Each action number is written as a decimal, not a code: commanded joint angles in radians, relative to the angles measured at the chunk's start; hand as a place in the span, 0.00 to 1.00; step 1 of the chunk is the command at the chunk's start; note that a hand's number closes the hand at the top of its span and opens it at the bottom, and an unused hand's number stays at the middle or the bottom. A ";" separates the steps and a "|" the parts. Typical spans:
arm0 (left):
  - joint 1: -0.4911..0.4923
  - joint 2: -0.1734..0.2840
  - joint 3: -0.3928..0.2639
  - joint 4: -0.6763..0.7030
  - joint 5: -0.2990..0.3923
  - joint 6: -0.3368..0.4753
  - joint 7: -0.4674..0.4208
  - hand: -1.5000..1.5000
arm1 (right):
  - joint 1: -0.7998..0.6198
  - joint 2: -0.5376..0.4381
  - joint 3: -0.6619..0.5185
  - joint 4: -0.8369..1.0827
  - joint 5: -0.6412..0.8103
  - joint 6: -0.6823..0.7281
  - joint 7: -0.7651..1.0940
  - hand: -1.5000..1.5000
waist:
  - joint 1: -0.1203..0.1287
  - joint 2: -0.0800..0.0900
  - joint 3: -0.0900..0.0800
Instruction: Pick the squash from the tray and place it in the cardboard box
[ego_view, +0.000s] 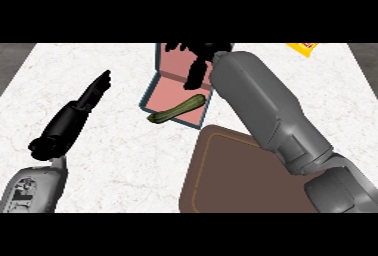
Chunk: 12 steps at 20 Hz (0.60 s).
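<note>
We are hovering our right hand (193, 60), fingers pointing down and open, holding nothing, over the cardboard box (166, 92) near the bench's far edge, where the squash (176, 109) is lying off the tray (221, 172), while our left hand (92, 92) is resting with fingers apart.

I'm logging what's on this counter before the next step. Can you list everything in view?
Long green squash: one, dark green, lying in the box's near end.
Pink-lined cardboard box: one, blue-edged, top centre.
Flat brown tray: one, brown, lower centre, partly under the right forearm.
Yellow item: one, top right edge, cut off.
White marble counter: one.
Left robot hand: black, open, left side.
Right robot hand: black, above the box.
</note>
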 joint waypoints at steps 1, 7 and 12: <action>0.003 -0.010 -0.010 -0.021 0.001 0.000 0.033 0.50 | -0.005 0.031 -0.160 -0.064 -0.138 -0.113 -0.085 0.00 | -0.003 -0.005 0.003; 0.021 -0.015 -0.014 -0.004 -0.019 0.015 -0.014 0.50 | 0.062 0.059 -0.455 -0.073 -0.412 -0.230 -0.108 0.00 | -0.008 0.000 0.001; 0.039 -0.001 -0.012 -0.048 -0.008 -0.006 0.001 0.50 | 0.082 -0.018 -0.545 0.015 -0.459 -0.232 -0.180 0.00 | 0.003 0.000 0.000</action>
